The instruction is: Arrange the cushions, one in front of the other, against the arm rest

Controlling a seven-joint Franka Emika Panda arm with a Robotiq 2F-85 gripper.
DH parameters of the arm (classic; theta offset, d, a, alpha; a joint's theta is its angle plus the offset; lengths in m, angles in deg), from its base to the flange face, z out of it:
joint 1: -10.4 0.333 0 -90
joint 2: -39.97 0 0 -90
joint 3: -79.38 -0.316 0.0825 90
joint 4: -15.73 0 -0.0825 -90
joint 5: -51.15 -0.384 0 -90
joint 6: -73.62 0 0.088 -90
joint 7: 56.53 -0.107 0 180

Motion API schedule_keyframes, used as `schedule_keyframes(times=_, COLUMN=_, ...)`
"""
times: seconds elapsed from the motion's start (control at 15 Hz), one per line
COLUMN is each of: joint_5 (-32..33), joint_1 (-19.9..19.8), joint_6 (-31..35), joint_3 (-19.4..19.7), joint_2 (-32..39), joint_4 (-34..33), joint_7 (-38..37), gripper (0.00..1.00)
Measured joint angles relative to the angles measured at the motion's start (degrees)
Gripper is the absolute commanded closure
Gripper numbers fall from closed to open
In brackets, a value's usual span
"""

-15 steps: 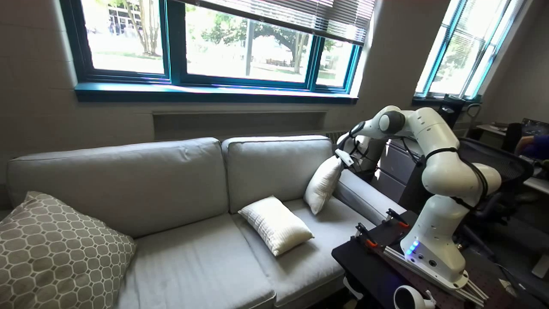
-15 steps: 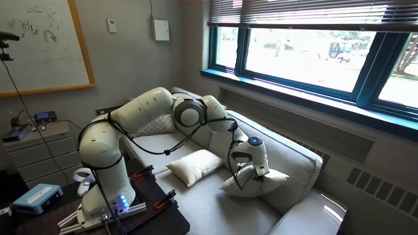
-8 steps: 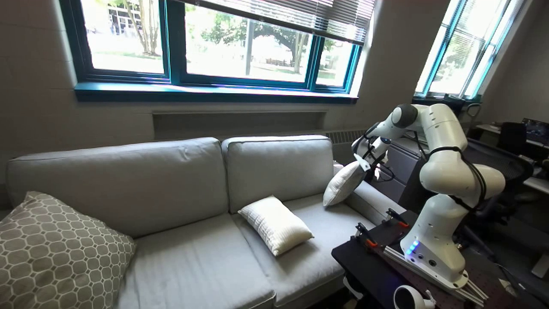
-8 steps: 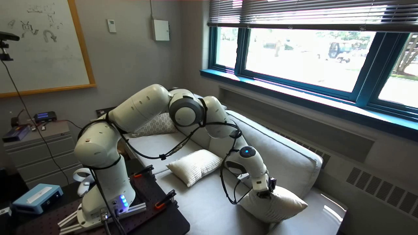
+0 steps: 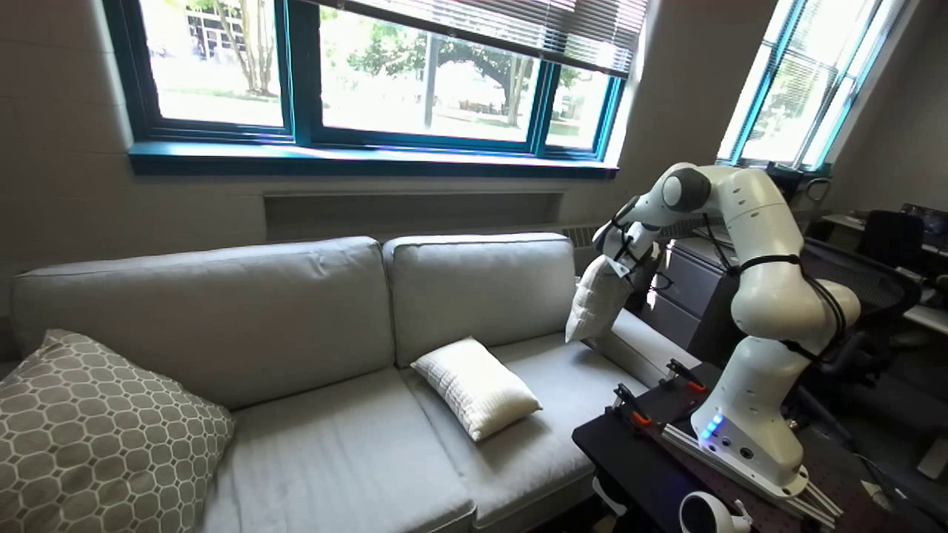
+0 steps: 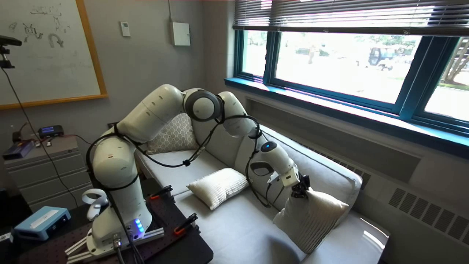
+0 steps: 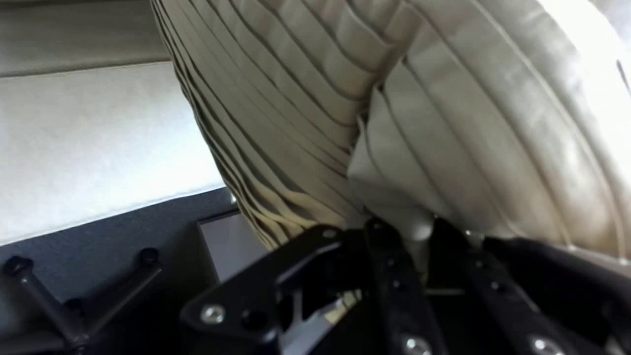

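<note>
Gripper (image 7: 417, 235) holds cushion (image 6: 318, 220), wrist view alone showing its pinched pleats (image 7: 387, 190)

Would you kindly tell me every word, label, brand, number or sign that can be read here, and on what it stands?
None can be read.
Whiteboard: hand-drawn marks, too blurred for any words.
White label on the blue box: too small.
Small wall unit: anything on it too small.
Blue-screened device on the cabinet: too blurred.
</note>
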Motion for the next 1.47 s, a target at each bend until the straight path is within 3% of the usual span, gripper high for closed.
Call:
schedule_keyframes(times=0.33, joint_5=0.4, joint_1=18.7, joint_6=-10.0, joint_3=19.3, joint_2=2.0, joint_4=-3.3, joint_7=-5.9, gripper=0.97)
schedule_keyframes(times=0.53, joint_5=3.5, joint_1=22.6, joint_6=-20.6, joint_3=28.2, joint_2=7.4, joint_4=-11.6, joint_7=-11.6, gripper=0.97)
schedule_keyframes(times=0.73, joint_5=12.6, joint_1=18.8, joint_6=-25.9, joint_3=28.3, joint_2=12.1, joint_4=-20.5, joint_7=-19.3, gripper=0.97)
schedule_keyframes(times=1.07, joint_5=24.8, joint_1=10.0, joint_6=-31.5, joint_3=22.2, joint_2=17.6, joint_4=-34.0, joint_7=-25.0, gripper=0.97)
schedule_keyframes(times=1.2, joint_5=28.5, joint_1=8.3, joint_6=-33.5, joint_3=20.6, joint_2=19.6, joint_4=-39.1, joint_7=-26.5, gripper=0.97)
schedule_keyframes(times=1.47, joint_5=29.0, joint_1=8.2, joint_6=-38.2, joint_3=20.4, joint_2=22.9, joint_4=-49.4, joint_7=-26.7, gripper=0.97)
